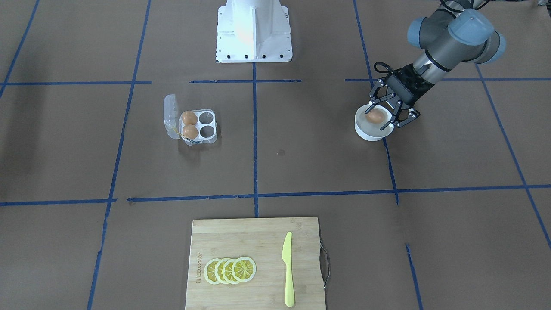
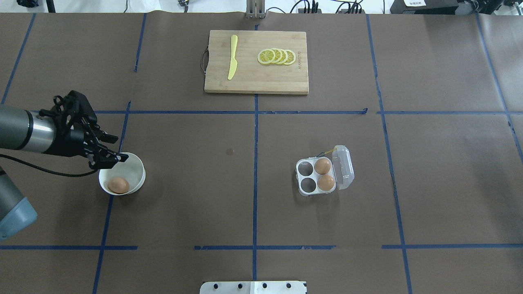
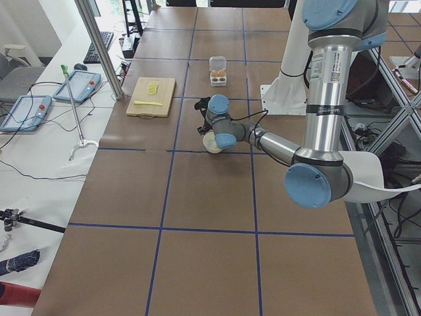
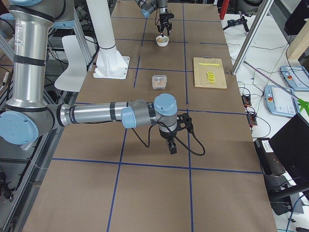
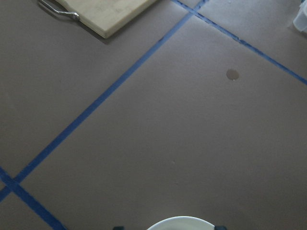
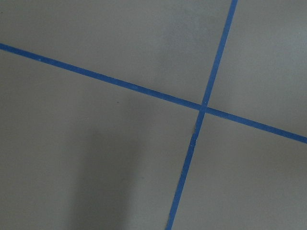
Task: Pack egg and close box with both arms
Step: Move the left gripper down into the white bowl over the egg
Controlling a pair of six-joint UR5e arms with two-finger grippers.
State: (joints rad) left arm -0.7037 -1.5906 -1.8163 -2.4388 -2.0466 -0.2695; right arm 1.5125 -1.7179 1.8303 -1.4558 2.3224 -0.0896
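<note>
One egg (image 1: 375, 116) (image 2: 118, 185) lies in a round white bowl (image 1: 370, 134) (image 2: 137, 171). My left gripper (image 1: 380, 113) (image 2: 111, 150) is open and empty, tilted down over the bowl's rim, its fingers well above the egg and not around it. The clear box (image 1: 205, 137) (image 2: 307, 176) stands with its lid (image 1: 171, 115) (image 2: 343, 167) open. It holds two eggs (image 1: 189, 118) (image 2: 322, 166) in the cells by the hinge; the other two cells are empty. My right gripper (image 4: 171, 145) shows only in the exterior right view, well above the bare table; I cannot tell its state.
A wooden cutting board (image 1: 241, 241) (image 2: 261, 77) with a yellow knife (image 1: 288, 269) and lemon slices (image 1: 230, 270) lies on the operators' side. The white pedestal base (image 1: 254, 34) stands at the robot's side. Blue tape lines cross the brown table.
</note>
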